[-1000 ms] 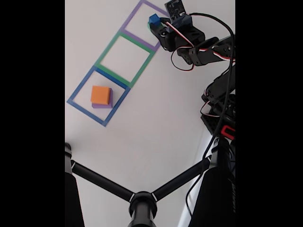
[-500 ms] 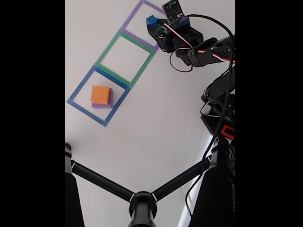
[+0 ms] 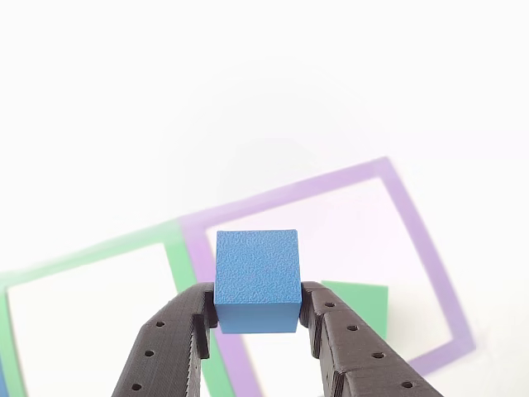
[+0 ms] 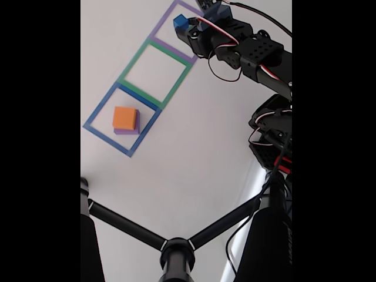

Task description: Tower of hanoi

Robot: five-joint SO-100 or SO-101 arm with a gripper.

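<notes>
Over white table point(image 4: 194, 153), pincer point(image 3: 258, 310) gripping blue cube point(image 3: 257, 279)

blue cube point(image 3: 257, 279) gripped aloft | orange block point(image 4: 124, 117) atop purple block point(image 4: 127, 131)

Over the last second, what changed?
The gripper, still shut on the blue cube, carried it up and left in the fixed view, over the purple outline. The orange block stayed on the purple block in the blue outline.

gripper point(image 4: 183, 24) holding blue cube point(image 4: 179, 21) (over purple outline point(image 4: 166, 26)), orange block point(image 4: 124, 117) on purple block point(image 4: 130, 130)
</notes>
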